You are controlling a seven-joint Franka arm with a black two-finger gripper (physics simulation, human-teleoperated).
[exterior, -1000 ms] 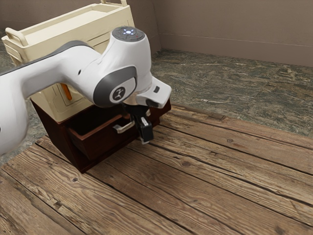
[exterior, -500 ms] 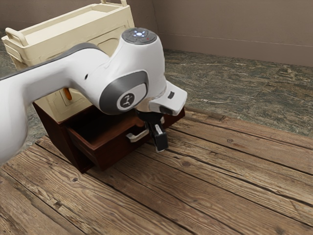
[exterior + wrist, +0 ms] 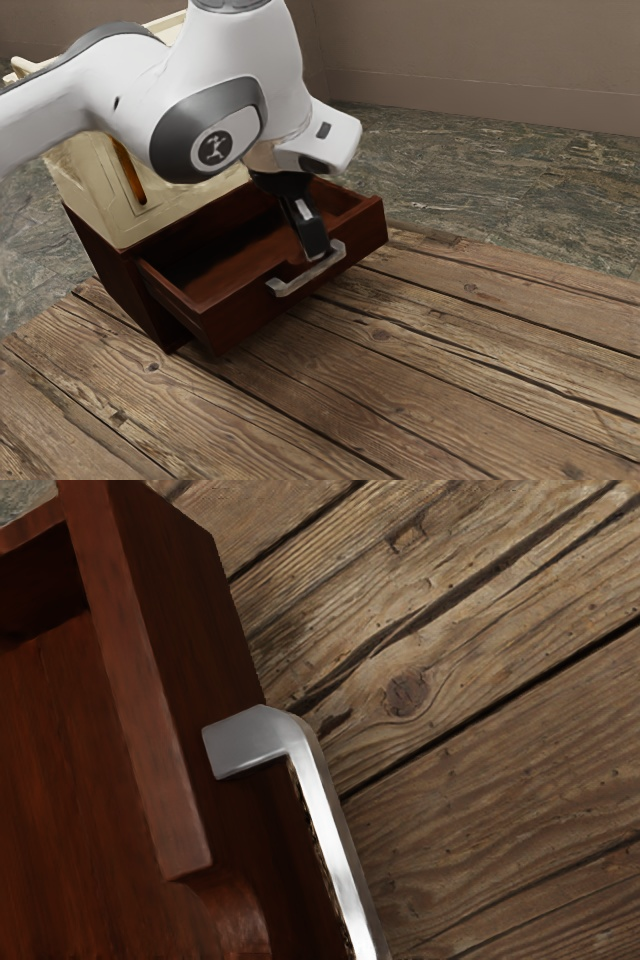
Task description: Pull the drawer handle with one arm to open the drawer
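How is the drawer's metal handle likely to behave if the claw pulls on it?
The handle looks stiff, a thick angular bar that should not bend. Its smooth, shiny surface may be a bit slippery. Mounted on the drawer's front, it would probably carry the drawer along rather than roll or tip.

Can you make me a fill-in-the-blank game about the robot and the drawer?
The drawer is not shut; it is ____.
The gripper near the silver handle is coloured ____.
The thin upright strip on the cream cabinet is coloured ____.
The planks under the drawer are made of ____.

Missing words: open; black; orange; wood.
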